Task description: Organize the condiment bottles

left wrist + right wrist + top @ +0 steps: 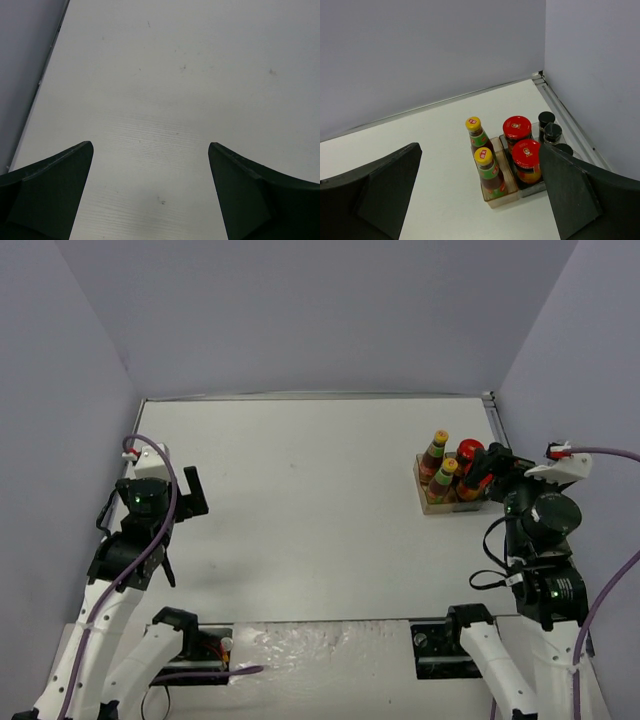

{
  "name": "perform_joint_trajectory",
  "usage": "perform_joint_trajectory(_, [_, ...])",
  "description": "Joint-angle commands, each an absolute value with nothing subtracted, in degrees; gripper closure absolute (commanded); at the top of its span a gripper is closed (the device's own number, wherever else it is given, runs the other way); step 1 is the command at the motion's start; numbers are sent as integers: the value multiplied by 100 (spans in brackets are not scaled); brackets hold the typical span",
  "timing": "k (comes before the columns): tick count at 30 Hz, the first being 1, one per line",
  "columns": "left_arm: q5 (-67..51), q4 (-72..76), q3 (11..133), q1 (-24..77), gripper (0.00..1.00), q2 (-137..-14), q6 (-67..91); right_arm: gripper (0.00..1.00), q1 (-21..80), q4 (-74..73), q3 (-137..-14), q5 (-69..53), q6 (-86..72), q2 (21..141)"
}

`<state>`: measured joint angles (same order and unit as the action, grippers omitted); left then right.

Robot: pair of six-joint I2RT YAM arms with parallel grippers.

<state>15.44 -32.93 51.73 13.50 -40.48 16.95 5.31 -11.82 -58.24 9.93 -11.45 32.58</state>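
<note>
Hovering high above the table, the right gripper [479, 150] had its jaws spread wide with nothing between them. Beyond its fingers, the clear brownish tray [492, 202] sat at the far right of the table [300, 500] and held all 7 condiment bottles. The 2 tall yellow-capped bottles [479, 137] stood on its left side, 2 red-lidded jars [517, 131] in the middle, and 3 black-capped shakers [553, 132] on the right. They looked rigid, smooth, light and breakable, the tall ones tippy. The neck under a cap, or a jar's lid, seemed the safest hold. Well apart at the left, the left gripper [150, 145] hung wide and empty over the table.
</note>
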Motion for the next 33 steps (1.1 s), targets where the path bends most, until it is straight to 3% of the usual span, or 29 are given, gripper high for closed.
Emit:
perform_joint_trajectory(1, [1150,-3365,5519,1327,3,-3960,1780,0,763,-1375,-5683,1366,-1022,2229])
perform_joint_trajectory(16, [1362,-3473,5013,1327,3,-3333,1846,0,853,-1461,-4444,1320,-1195,1137])
perform_joint_trajectory(33, [1354,-3226,4975,1193,3,-3463,1819,0,738,-1389,-4366,1040,-1157,987])
